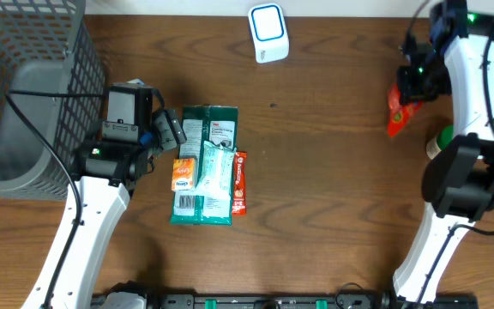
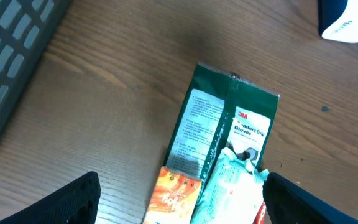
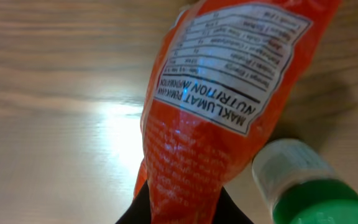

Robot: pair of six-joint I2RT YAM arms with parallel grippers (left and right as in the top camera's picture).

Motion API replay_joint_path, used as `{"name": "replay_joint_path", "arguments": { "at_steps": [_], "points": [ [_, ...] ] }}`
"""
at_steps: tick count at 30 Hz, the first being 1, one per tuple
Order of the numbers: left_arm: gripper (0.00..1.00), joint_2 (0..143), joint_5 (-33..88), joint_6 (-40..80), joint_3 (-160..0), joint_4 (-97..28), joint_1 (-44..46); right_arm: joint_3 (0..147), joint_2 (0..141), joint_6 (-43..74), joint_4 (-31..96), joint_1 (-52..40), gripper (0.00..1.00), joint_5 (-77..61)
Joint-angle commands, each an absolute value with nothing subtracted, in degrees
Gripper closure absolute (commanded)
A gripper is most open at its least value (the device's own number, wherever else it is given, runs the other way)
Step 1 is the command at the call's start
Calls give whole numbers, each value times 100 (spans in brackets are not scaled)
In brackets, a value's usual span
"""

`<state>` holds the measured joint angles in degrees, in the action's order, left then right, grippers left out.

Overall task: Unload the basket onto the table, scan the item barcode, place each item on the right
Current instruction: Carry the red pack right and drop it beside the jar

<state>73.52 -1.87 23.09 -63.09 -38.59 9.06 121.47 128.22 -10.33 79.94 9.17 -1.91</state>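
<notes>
Orange packet gripped by right end effector at bench right edge; scanner well apart, mid far edge. Left end effector open.

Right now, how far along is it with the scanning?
Done: nothing I can confirm. In hand: the right jaws are shut on an orange packet, off to the right of the white scanner. Left to do: the pile with the green glove pack waits, left jaws open beside it.
</notes>
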Motion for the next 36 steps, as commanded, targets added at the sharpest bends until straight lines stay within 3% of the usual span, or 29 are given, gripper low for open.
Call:
{"name": "replay_joint_path", "arguments": {
  "at_steps": [1, 5, 7, 9, 18, 26, 27, 29, 32, 36],
  "points": [
    [16, 7373, -242, 2259, -6333, -3861, 880, 11664, 12860, -987, 7647, 1133, 98, -375],
    [16, 7373, -242, 2259, -6333, -3861, 880, 11546, 12857, -987, 7555, 1291, 64, -329],
    [16, 7373, -242, 2259, -6333, -3861, 880, 11550, 12849, -985, 7583, 1321, 24, -327],
    [16, 7373, -242, 2259, -6333, -3861, 880, 11550, 12849, -980, 7607, 1330, 1, -237],
    [16, 7373, -242, 2259, -6333, -3861, 880, 12090, 12473, -882, 7876, 1173, 1, -292],
    [16, 7373, -242, 2259, -6333, -3861, 880, 12130, 12044, -875, 8267, 985, 1, -3503],
    [16, 7373, -242, 2259, -6333, -3861, 880, 12127, 12044, -878, 8335, 958, 4, -3708],
    [16, 7373, -242, 2259, -6333, -3861, 880, 12053, 12046, -856, 8379, 788, 22, -3955],
    [16, 7373, -242, 2259, -6333, -3861, 880, 11917, 12046, -843, 8359, 449, 37, -3953],
    [16, 7373, -242, 2259, -6333, -3861, 880, 11651, 12046, -582, 8259, -272, 40, -3859]
  ]
}}
